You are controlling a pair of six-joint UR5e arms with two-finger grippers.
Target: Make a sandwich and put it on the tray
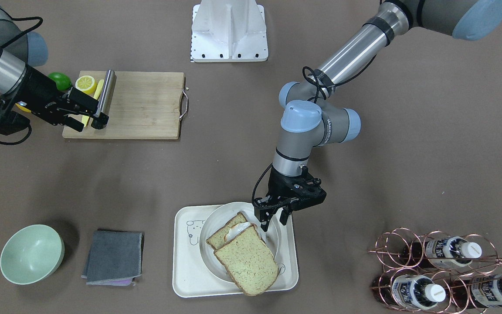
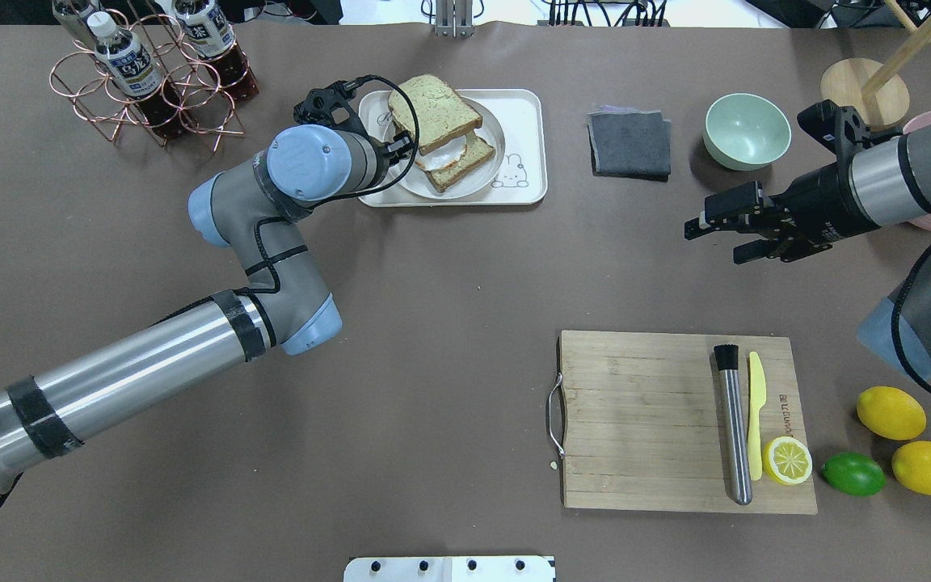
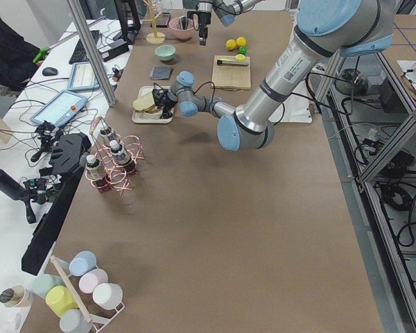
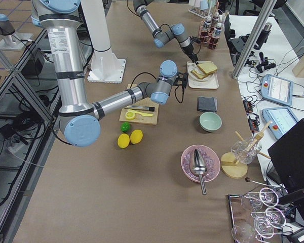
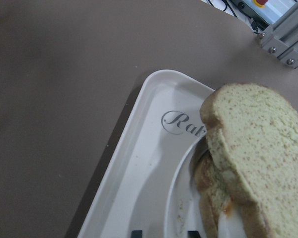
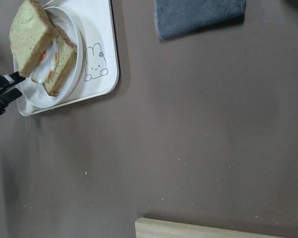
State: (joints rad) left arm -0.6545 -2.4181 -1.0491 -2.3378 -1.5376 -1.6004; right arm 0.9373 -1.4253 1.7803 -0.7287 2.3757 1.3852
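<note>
Exterior front-facing view: the sandwich (image 1: 241, 249) is seen on a round white dish (image 1: 211, 220) that sits in the tray (image 1: 181, 270). The left gripper (image 1: 273, 219) is held just beside the stack, over the dish's rim, with its jaws parted and nothing between them. The top slice (image 1: 249, 264) is laid askew, and its outer corner is carried past the dish towards the tray's edge.

Overhead exterior view: the right gripper (image 2: 712, 242) is held well apart from the tray, above the table between a green bowl (image 2: 747, 131) and the cutting board (image 2: 651, 420). Its jaws are spread and nothing is gripped.

Left wrist-mounted view: the egg (image 5: 228, 220) is glimpsed between the slices, and the upper slice is seen to overhang the lower one.

Right wrist-mounted view: the same skew is shown, with egg exposed at the open side.

The build is judged all but done. If the left gripper is drawn away low or sideways, the loose top slice could be clipped and slid off, or the egg dragged out. A straight lift is called for.
</note>
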